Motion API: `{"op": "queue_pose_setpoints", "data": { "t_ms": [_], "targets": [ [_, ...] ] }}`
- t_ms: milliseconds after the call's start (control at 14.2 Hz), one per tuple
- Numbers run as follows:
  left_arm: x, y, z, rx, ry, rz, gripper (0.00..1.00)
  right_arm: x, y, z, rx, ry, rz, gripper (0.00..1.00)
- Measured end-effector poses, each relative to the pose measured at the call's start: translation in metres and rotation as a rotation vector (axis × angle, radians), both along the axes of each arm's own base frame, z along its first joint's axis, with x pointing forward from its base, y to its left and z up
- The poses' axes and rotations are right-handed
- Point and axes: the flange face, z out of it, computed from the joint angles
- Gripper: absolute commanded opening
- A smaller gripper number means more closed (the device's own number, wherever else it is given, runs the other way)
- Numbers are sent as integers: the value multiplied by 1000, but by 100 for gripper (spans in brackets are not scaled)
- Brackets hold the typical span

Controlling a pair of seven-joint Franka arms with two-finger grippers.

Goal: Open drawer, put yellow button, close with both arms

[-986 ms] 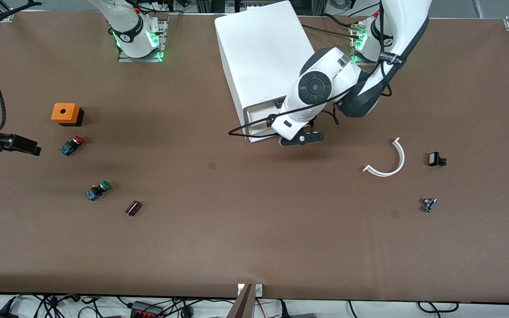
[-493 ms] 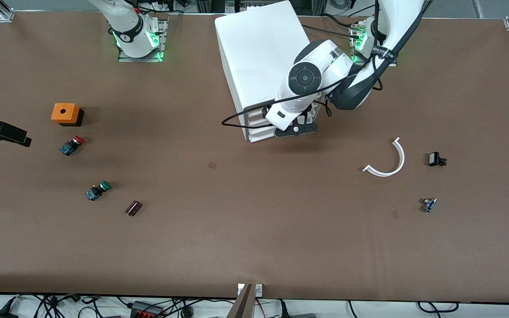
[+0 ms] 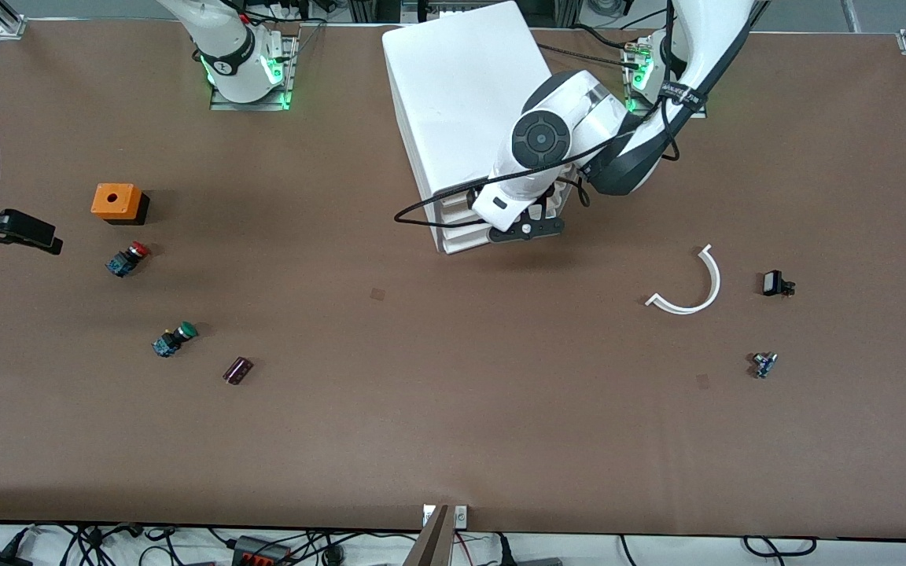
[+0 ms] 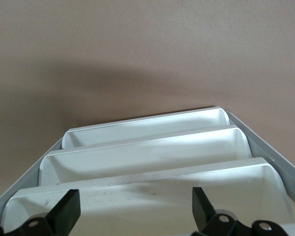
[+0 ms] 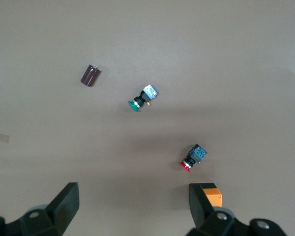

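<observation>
The white drawer unit (image 3: 461, 94) stands at the table's middle, close to the arms' bases, and its stepped drawer fronts (image 4: 147, 152) look shut. My left gripper (image 3: 528, 229) is at those fronts, open and empty, with its fingers (image 4: 64, 211) side by side over them. My right gripper (image 3: 28, 230) hangs open and empty over the table's edge at the right arm's end; in its wrist view (image 5: 133, 204) it holds nothing. No yellow button shows in any view.
Toward the right arm's end lie an orange box (image 3: 116, 201), a red-capped button (image 3: 128, 258), a green-capped button (image 3: 174, 339) and a dark cylinder (image 3: 237, 370). Toward the left arm's end lie a white curved piece (image 3: 693, 287) and two small parts (image 3: 775, 283), (image 3: 764, 364).
My left gripper has moved in toward the drawer unit. My right gripper has shifted slightly at the table's edge.
</observation>
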Motion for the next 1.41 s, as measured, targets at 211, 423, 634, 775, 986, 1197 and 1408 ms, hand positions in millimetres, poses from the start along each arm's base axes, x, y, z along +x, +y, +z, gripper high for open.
{"op": "queue_pose_setpoints", "data": {
  "t_ms": [211,423,634,775,986,1197,1408],
  "targets": [
    [7,6,2,-4,-4,14,100,-22,-1,-2,-10,-10,1,100],
    [45,40,26,-45,-52,17,100,-41,-1,3,-7,-10,0,100],
    [100,114,54,-84,-101,-49,100,-48,-1,2,-5,2,-2,100],
    [129,171,69,-42,-130,-129,100,-50,-1,0,-4,15,-3,100],
    [154,226,102,41,-175,-271,100,-50,-1,0,-3,19,-3,100],
    [172,269,143,32,-219,-378,100,-50,0,0,-3,19,-1,100],
    [176,305,179,32,-257,-433,100,-51,2,1,-3,18,2,100]
  ]
}}
